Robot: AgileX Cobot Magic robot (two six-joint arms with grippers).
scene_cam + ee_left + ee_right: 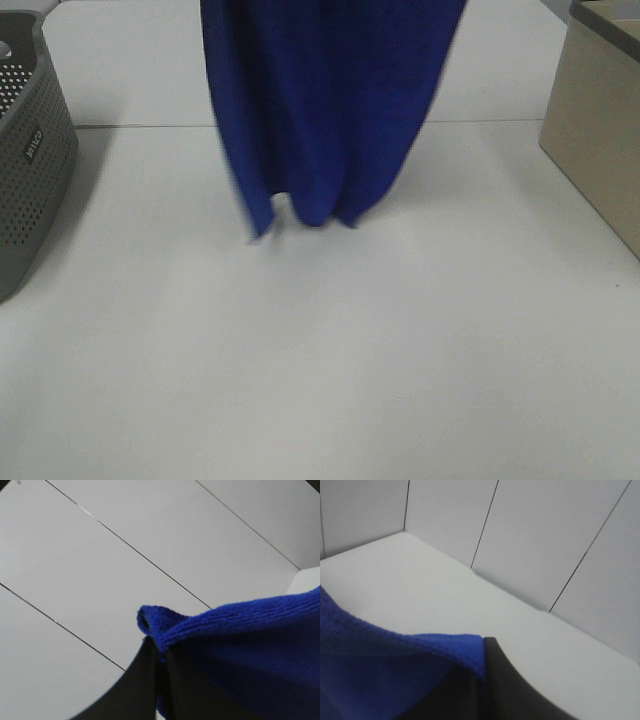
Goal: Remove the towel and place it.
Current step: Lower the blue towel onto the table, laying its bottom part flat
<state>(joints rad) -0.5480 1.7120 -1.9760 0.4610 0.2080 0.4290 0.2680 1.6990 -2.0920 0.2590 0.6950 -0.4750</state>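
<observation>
towel (325, 110) hangs from 12 o'clock over table (320, 380); left gripper (160, 650) and right gripper (481, 672) each clamped on its edge.

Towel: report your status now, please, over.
Left gripper and right gripper: jaws shut on towel. Towel hangs over table. Grey basket, beige box off to the sides.

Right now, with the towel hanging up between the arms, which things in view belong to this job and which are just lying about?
In the job: towel, hanging in folds; left jaws and right jaws, each shut on its edge.
Lying about: grey perforated basket at left; beige box at right; white table underneath.
</observation>
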